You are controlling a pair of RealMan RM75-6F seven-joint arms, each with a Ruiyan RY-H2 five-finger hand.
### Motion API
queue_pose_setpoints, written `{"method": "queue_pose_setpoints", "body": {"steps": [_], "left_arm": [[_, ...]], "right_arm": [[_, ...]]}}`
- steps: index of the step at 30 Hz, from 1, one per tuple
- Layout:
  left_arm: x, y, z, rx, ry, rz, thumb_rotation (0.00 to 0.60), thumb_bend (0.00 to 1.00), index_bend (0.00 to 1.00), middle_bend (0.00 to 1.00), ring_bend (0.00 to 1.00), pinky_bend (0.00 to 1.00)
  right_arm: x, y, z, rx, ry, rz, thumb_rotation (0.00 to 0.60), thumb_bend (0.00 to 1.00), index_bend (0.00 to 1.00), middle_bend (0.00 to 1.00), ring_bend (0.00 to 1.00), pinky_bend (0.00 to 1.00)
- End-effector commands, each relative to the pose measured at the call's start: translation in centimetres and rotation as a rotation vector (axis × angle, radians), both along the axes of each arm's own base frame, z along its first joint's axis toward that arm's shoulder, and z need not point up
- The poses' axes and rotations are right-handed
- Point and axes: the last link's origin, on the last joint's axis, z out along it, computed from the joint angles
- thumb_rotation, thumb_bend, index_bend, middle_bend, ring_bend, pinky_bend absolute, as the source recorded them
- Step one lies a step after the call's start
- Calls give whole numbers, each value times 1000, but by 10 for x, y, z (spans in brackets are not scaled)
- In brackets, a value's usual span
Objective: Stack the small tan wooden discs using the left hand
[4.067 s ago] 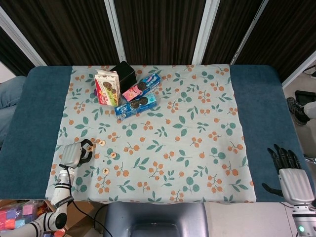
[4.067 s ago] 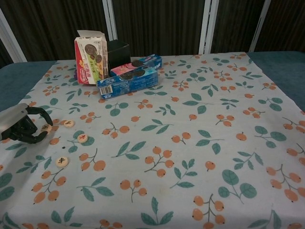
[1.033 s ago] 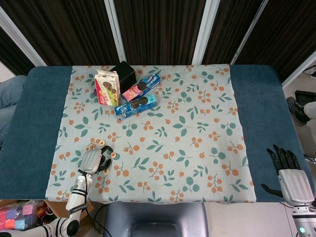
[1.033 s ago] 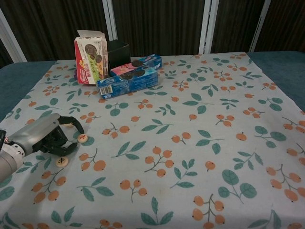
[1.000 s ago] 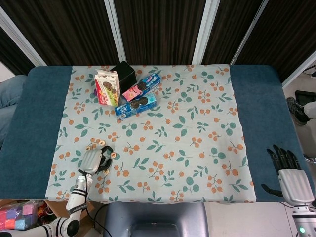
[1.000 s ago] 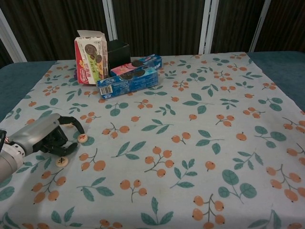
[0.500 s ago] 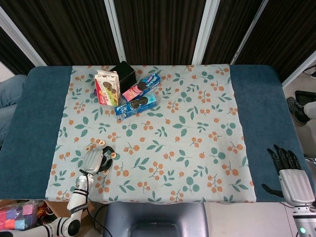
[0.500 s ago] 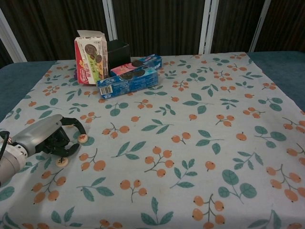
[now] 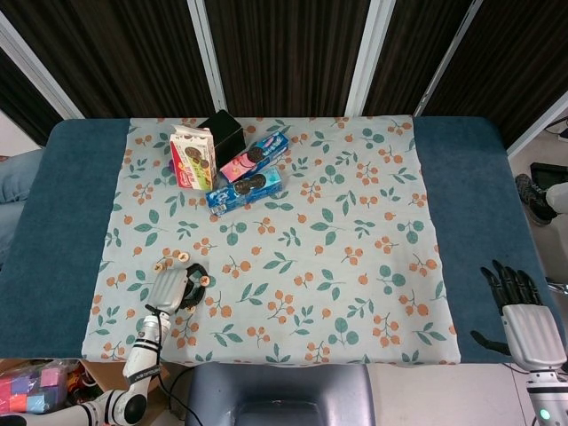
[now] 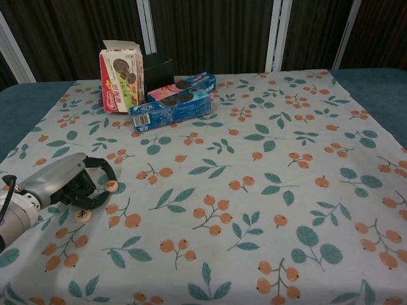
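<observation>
Left hand [image 10: 70, 184] near the tablecloth's [image 10: 267, 210] front-left corner, curled fingers [image 10: 102, 166] closing around one tan disc [image 10: 111, 186], grasp uncertain; right hand [image 9: 524, 315] released, fingers spread.

Matt printed cloth [image 10: 267, 159]; seemingly glossy cardboard biscuit boxes [image 10: 170, 108]

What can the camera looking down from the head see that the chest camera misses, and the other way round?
Only the head view shows the right hand, open and idle by the table's right edge, plus two small discs behind the left hand.

Only the chest view clearly shows a disc lying on the cloth in front of the left hand, and the snack boxes from the side.

Both show the left hand with its fingers curled around a disc, the biscuit boxes and the floral cloth.
</observation>
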Motion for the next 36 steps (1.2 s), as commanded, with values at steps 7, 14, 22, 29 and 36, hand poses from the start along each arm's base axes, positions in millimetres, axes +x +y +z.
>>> {"method": "queue_pose_setpoints", "body": {"steps": [7, 14, 22, 29, 36], "left_arm": [[2, -2, 1, -1, -3, -13, 600, 440, 452, 1000, 1000, 1000], [5, -3, 0, -6, -9, -17, 600, 437, 437, 1000, 1000, 1000], [6, -3, 0, -1, -16, -19, 600, 438, 473, 1000, 1000, 1000], [6, -2, 13, 40, -44, -28, 600, 438, 484, 1000, 1000, 1000], [-9, 7, 50, 130, -35, -6, 600, 437, 484, 1000, 1000, 1000]], "right_arm": [[0, 0, 0, -1, 0, 0, 600, 186, 0, 0, 0, 0], [0, 0, 1, -2, -2, 0, 600, 187, 0, 0, 0, 0], [0, 1, 2, -4, -4, 2, 600, 186, 0, 0, 0, 0], [0, 1, 1, -2, -2, 0, 600, 186, 0, 0, 0, 0], [0, 1, 2, -4, -2, -2, 600, 187, 0, 0, 0, 0]]}}
